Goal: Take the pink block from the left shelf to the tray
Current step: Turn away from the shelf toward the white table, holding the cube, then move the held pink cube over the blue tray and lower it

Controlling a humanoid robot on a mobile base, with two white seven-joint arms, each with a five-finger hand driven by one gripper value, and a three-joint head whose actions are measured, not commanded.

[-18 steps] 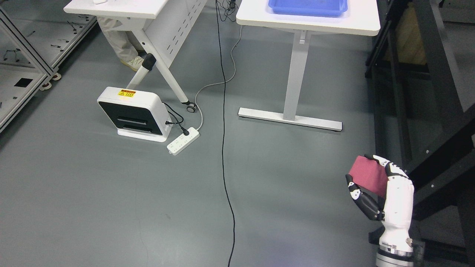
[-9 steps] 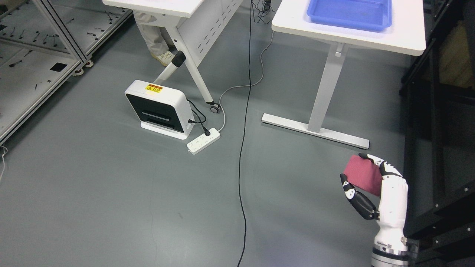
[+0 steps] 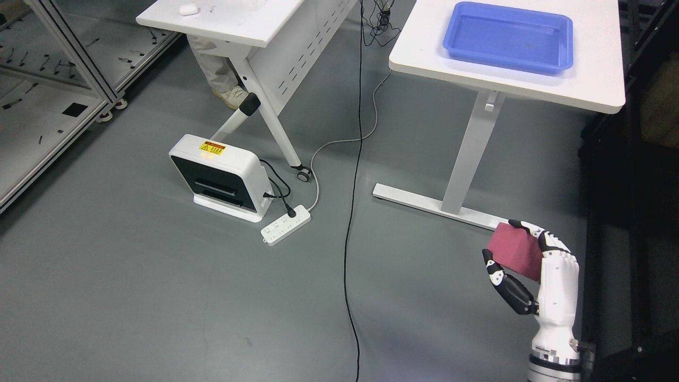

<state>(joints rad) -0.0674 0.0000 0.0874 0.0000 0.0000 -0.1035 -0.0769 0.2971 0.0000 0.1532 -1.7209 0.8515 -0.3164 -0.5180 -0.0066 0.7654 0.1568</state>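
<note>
My right hand [image 3: 517, 257] rises from the bottom right corner, white with black finger joints, and is shut on the pink block [image 3: 513, 251]. The block is a dark pink cuboid held between thumb and fingers, well above the grey floor. The blue tray [image 3: 509, 37] sits on the white table [image 3: 594, 90] at the top right, far beyond the hand. The left hand is out of sight.
The table's white leg and foot [image 3: 440, 204] stand just beyond the block. A black cable [image 3: 353, 201] runs down the floor's middle. A white box unit [image 3: 217, 178] and power strip [image 3: 285, 225] lie at left. A second white table [image 3: 233, 16], metal racks [image 3: 48, 95] and a person's legs [image 3: 215, 79] are at the top left. Dark racking [image 3: 636, 212] lines the right edge.
The whole picture has shifted, so the camera moved: the tray and table now show more fully and nearer. My right hand keeps the same hold on the pink block.
</note>
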